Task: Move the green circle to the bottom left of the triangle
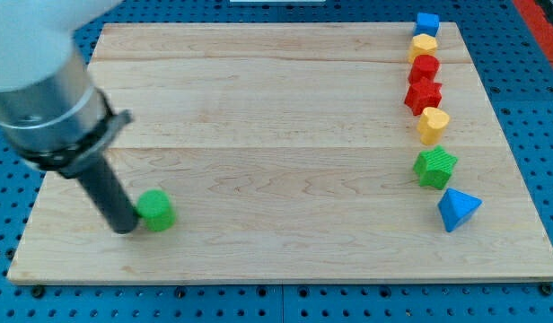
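The green circle (pixel 155 211) lies near the view's bottom left of the wooden board (pixel 276 117). My tip (pixel 124 229) touches the circle's left side; the dark rod slants up to the left from there. The blue triangle (pixel 457 209) lies far off at the view's bottom right.
A column of blocks runs down the board's right side: a blue block (pixel 426 23), a yellow block (pixel 423 47), a red block (pixel 425 68), a red star-like block (pixel 423 96), a yellow block (pixel 432 125) and a green star (pixel 435 168) just above the triangle.
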Robot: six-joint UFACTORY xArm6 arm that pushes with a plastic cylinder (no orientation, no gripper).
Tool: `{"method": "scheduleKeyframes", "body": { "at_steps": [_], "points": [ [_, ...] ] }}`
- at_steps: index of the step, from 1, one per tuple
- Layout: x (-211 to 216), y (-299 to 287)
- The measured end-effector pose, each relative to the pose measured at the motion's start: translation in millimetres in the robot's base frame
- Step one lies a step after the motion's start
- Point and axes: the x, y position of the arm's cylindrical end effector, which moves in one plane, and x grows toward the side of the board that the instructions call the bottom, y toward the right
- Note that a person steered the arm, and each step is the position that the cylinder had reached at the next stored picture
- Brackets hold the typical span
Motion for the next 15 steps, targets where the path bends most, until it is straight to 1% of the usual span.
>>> {"method": "scheduleKeyframes", "body": {
  "at_steps": [1, 2, 3, 4, 5, 6, 7, 9, 11, 12, 14, 15],
  "points": [
    [1.8, -1.9],
    [-5.4, -29.3],
    [-14.5, 25.3],
    [-14.5, 85.4],
    [-14.5, 100.9],
    [-20.0, 70.7],
    [-25.9, 108.0],
    [-30.0, 149.1],
    [-40.4, 165.3],
    [-42.0, 188.2],
    [-42.0, 213.7],
    [-44.9, 212.5]
  ]
}}
